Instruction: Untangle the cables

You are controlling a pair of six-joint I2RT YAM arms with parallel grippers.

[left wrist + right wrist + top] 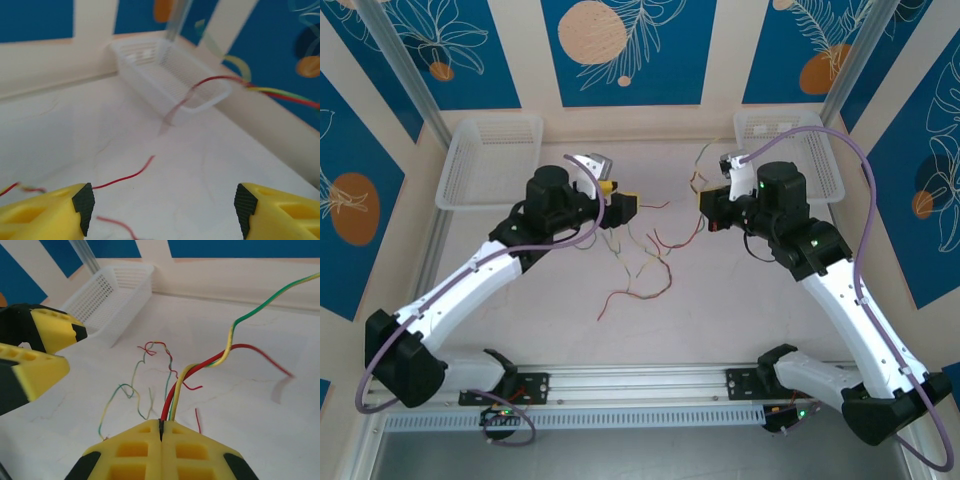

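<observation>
From the top camera, the loose cables are lying in a thin tangle at the middle of the table. The colours are hard to separate there. The left gripper and the right gripper are hovering over the far half of the table and facing each other. How their jaws are standing is too small to read. A white basket is sitting at each far corner of the table.

In the left wrist camera, the left gripper is standing wide apart and holding nothing. Its yellow fingers are cut off by the lower edge. One red cable is lying on the table between them. A blurred red strand is arching above the table in front of a basket, and it is leaving the picture at the right.

In the right wrist camera, the right gripper is pressed closed on red, yellow and green cables, which are rising above the table. Other strands are lying flat on the table behind them. The left gripper is partly cut off at the left.
</observation>
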